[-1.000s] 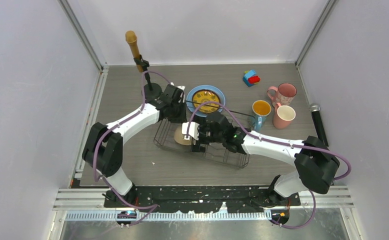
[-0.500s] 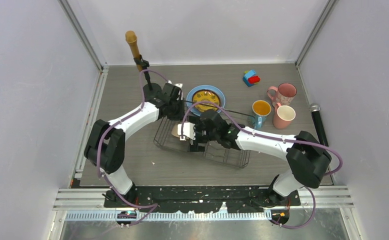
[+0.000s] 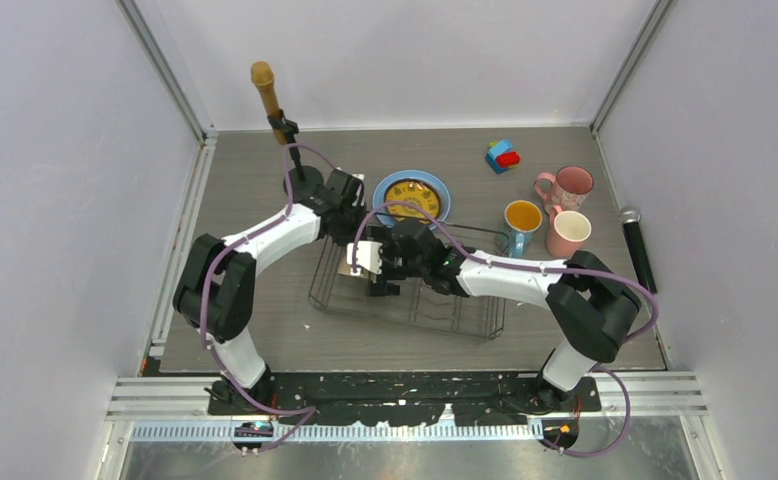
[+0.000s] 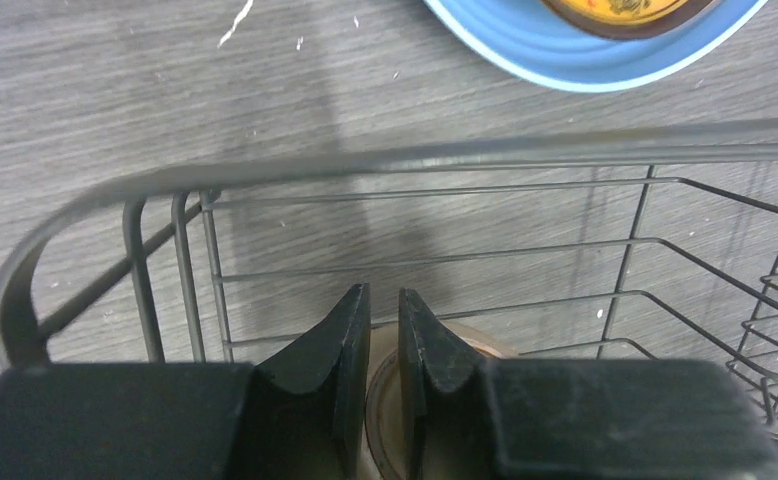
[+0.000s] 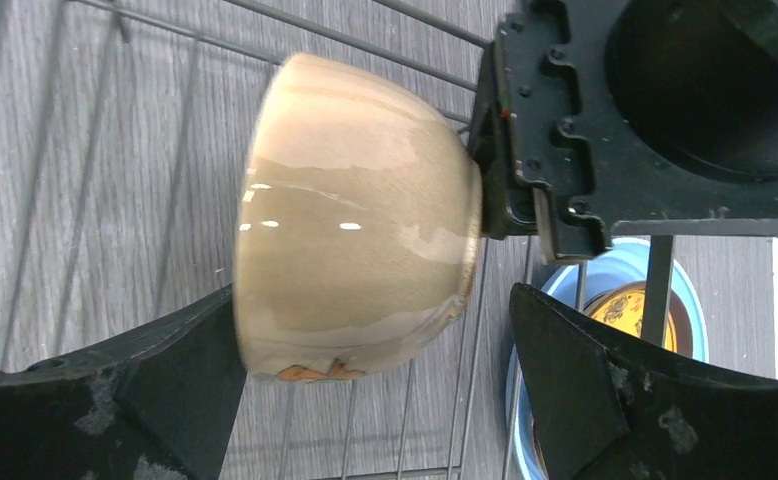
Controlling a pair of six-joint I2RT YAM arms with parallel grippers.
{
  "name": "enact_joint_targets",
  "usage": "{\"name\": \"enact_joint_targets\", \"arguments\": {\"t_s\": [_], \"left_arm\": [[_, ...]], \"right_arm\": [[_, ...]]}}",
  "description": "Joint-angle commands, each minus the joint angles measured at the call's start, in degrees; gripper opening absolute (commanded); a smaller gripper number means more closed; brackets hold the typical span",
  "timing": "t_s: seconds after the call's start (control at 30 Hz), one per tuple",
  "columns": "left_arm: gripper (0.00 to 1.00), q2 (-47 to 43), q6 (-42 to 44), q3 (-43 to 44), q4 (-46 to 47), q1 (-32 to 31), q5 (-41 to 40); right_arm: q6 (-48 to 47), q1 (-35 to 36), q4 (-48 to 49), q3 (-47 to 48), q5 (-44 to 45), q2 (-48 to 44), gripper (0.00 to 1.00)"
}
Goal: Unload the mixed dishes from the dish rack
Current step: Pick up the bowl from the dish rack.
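The right tool (image 5: 373, 295) is pushing in from the near side of the rack (image 3: 445, 318), sitting further left along it than a second ago. It is hanging wide open with one finger on either side of the bowl (image 5: 355, 210) and gripping nothing; whether a finger is brushing the rim can't be told. The bowl is lying tipped on its side over the wires at the rack's left end, mostly hidden under both wrists from above.

From the far side, the left tool (image 4: 383, 300) has been squeezing down over the last second. It is now almost shut, and it looks to be pinching the foot of the bowl.

So this is reading as the last dish coming out: one tool is holding it and the other is lining up to take or steady it.

Beyond the rack, the yellow plate (image 3: 412, 198) is sitting on the blue plate (image 3: 437, 188), already out on the desk (image 3: 265, 330). The mugs (image 3: 568, 232) are standing together at the far right, the blue one right beside the rack.
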Motion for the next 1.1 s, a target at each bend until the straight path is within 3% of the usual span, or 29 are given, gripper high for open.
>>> {"name": "enact_joint_targets", "arguments": {"t_s": [0.0, 0.2, 0.37, 0.5, 0.67, 0.97, 1.07], "left_arm": [[0.18, 1.66, 0.01, -2.18, -7.54, -0.54, 1.50], [0.18, 0.79, -0.47, -2.52, -7.27, -0.60, 1.52], [0.19, -0.28, -1.02, -1.76, -7.06, -0.54, 1.94], [0.20, -1.50, -1.52, -1.15, -6.65, -0.55, 2.10], [0.20, -3.06, -2.56, -0.42, -6.11, -0.59, 2.05], [0.31, -6.32, -3.98, 0.77, -5.04, -0.59, 1.08], [0.35, -7.56, -4.16, 1.09, -5.02, -0.57, 0.66]], "right_arm": [[3.17, 0.22, 4.61, 1.02, 2.25, 1.29, 1.00], [8.27, 0.22, 14.61, -1.96, 4.35, 1.48, 0.97], [11.28, 0.33, 22.30, -5.59, 6.02, 0.63, 0.83], [11.61, 0.79, 24.67, -7.01, 8.82, -0.10, 0.68], [14.19, 1.40, 30.26, -10.44, 10.59, -1.50, 0.37], [12.62, 4.91, 42.25, -13.90, 21.64, -1.68, 0.09], [11.07, 5.33, 46.06, -14.59, 22.56, -1.61, 0.06]]}}
